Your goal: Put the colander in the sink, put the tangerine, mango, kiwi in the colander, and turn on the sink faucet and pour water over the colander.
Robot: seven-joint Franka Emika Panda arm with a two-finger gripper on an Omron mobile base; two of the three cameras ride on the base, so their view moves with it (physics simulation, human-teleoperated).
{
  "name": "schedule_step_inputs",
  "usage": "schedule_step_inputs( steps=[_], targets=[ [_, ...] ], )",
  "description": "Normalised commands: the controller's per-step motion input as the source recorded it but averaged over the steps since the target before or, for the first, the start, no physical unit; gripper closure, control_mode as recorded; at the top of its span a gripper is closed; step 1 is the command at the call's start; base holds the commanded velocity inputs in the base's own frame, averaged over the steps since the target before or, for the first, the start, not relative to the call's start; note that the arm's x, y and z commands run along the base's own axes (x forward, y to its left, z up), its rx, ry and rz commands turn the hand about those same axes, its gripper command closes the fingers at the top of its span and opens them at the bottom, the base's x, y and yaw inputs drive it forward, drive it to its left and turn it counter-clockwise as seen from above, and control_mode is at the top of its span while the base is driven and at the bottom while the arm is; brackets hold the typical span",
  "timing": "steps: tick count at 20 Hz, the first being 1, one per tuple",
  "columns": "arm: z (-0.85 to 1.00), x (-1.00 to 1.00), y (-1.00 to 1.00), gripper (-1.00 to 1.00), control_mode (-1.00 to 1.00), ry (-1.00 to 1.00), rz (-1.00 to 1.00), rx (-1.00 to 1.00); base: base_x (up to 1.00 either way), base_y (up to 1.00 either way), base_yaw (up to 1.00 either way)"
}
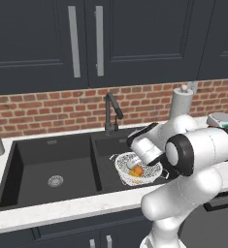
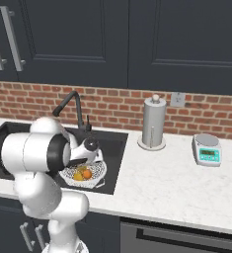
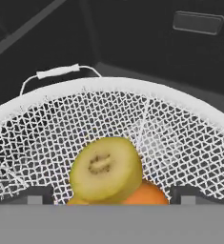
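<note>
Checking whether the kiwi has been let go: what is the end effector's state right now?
End effector: open, fingertips wide on either side of the kiwi, which sits on the fruit in the colander; holding nothing.

No legible text; scale (image 2: 208,149) display too small to read.

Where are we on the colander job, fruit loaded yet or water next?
Done: the colander sits in the right basin of the sink, with the kiwi on top of orange fruit. In hand: the gripper hangs over it, fingertips apart, holding nothing. Left: the faucet shows no water yet.
</note>
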Motion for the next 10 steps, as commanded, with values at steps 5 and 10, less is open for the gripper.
schedule_step_inputs(
  steps=[5,10],
  targets=[
    [0.93,-0.09,0.00,-1.00,-1.00,-0.09,0.00,0.00,0.00,0.00,0.00],
    [1.00,0.10,-0.09,-1.00,-1.00,-0.05,-0.02,0.01,0.00,0.00,0.00]
  ],
)
